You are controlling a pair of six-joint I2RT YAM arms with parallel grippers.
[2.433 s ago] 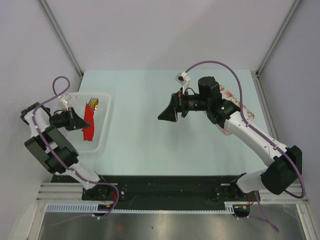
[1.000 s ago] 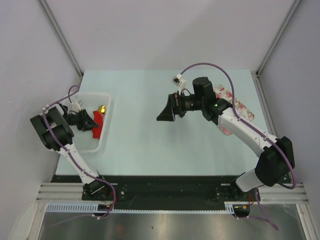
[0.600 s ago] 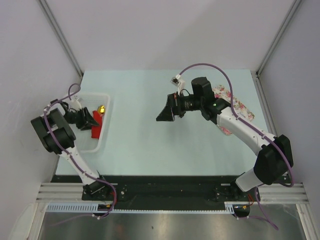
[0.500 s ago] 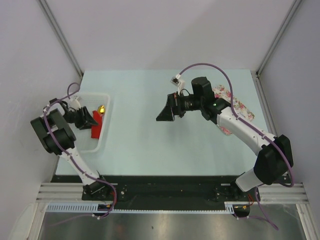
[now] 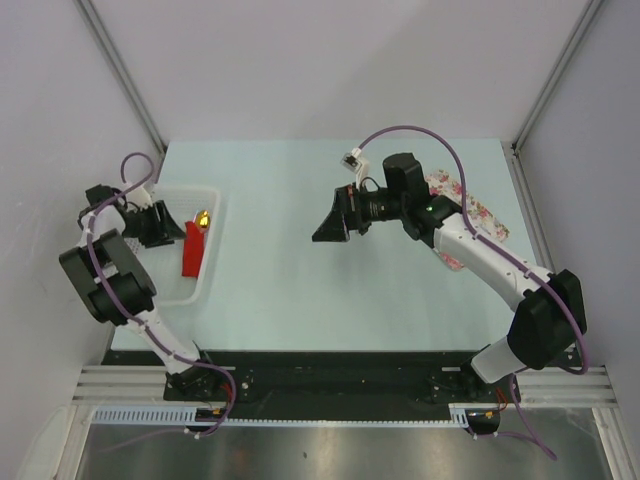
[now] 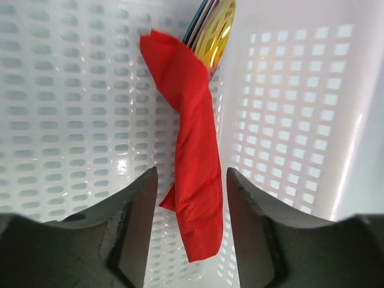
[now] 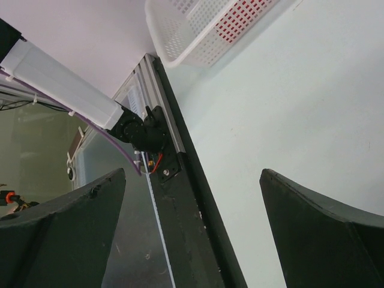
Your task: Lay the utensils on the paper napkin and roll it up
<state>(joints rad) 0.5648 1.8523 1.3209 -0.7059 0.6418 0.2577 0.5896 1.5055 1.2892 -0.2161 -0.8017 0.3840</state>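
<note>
Found the paper napkin (image 6: 191,120) crumpled into a long red strip inside the white perforated basket (image 6: 288,90), stretched from upper centre to lower centre of the left wrist view, along the corner between basket floor and side wall. Spotted the spoon (image 6: 217,30) at the top edge of that view, gold bowl touching the napkin's upper end, with the fork (image 6: 195,27) showing only as a thin purplish edge against the bowl's left side. Caught the left gripper (image 6: 191,192) with fingers (image 6: 129,228) parted narrowly, one on each side of the napkin's lower half, straddling but not squeezing; could not tell about contact on the left side. In the top view, placed basket, napkin and spoon at mid left of the frame, with the left gripper over the basket just left of the red strip. Saw the right gripper (image 5: 322,232) near the frame's centre, above the pale table (image 5: 280,290), well apart from the basket, fingers (image 7: 60,228) spread wide and holding nothing. Noted a floral cloth (image 5: 482,215) right of centre, partly behind the right arm.
</note>
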